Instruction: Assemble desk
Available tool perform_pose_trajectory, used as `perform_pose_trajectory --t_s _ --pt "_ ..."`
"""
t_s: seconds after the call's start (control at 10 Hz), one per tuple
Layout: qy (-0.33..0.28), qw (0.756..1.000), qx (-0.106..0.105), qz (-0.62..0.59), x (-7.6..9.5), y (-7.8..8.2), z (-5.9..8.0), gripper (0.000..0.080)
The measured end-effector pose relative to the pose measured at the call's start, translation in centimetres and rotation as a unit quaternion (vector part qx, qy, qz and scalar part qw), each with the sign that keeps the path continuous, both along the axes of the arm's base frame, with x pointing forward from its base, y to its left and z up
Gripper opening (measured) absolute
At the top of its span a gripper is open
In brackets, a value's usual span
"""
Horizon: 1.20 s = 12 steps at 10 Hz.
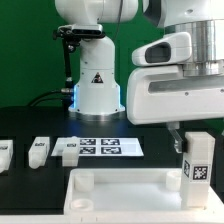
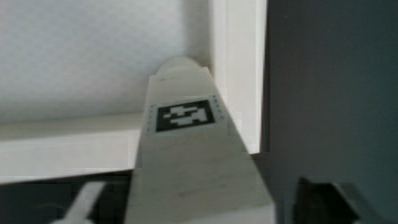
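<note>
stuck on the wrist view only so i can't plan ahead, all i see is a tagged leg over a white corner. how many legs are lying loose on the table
Observer: Three legs lie loose in a row at the exterior view's left, beside the marker board.
Operator: is my leg upright
Observer: Yes, the tagged leg stands upright under the gripper, at the exterior view's right.
Operator: any leg in the other sockets
Observer: The tabletop lies in front. Its corner socket at the exterior view's left has no leg in it. The rest I cannot make out.
</note>
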State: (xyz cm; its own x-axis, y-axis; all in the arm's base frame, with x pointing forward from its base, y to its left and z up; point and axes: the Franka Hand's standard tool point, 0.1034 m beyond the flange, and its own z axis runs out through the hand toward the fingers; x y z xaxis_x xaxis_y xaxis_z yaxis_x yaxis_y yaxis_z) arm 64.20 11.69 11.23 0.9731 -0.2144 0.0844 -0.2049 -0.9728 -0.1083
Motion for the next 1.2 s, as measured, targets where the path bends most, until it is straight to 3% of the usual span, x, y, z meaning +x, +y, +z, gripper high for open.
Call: perform_pose_trajectory --t_s 0.1,0.3,0.4,0.5,0.8,1.0,1.1,1.2 --pt "0.003 0.998 -0.003 -0.063 0.0 -0.5 -0.1 0.0297" --pt "0.006 0.977 0.006 -0.211 -0.1 -0.5 -0.1 0.0295" --pt "0.005 0.952 0.02 -0.307 -0.1 -0.8 -0.2 0.0295" --pt "0.014 0.909 0.039 -0.414 -0.4 -0.6 -0.3 0.0295" --pt "0.023 0.871 0.051 -0.488 -0.5 -0.5 -0.3 0.0295" --pt "0.054 0.76 0.096 -0.641 -0.6 -0.1 -0.4 0.0295" --pt "0.057 0.721 0.104 -0.683 -0.6 0.3 -0.4 0.0295" --pt "0.053 0.736 0.103 -0.667 -0.6 0.3 -0.4 0.0293"
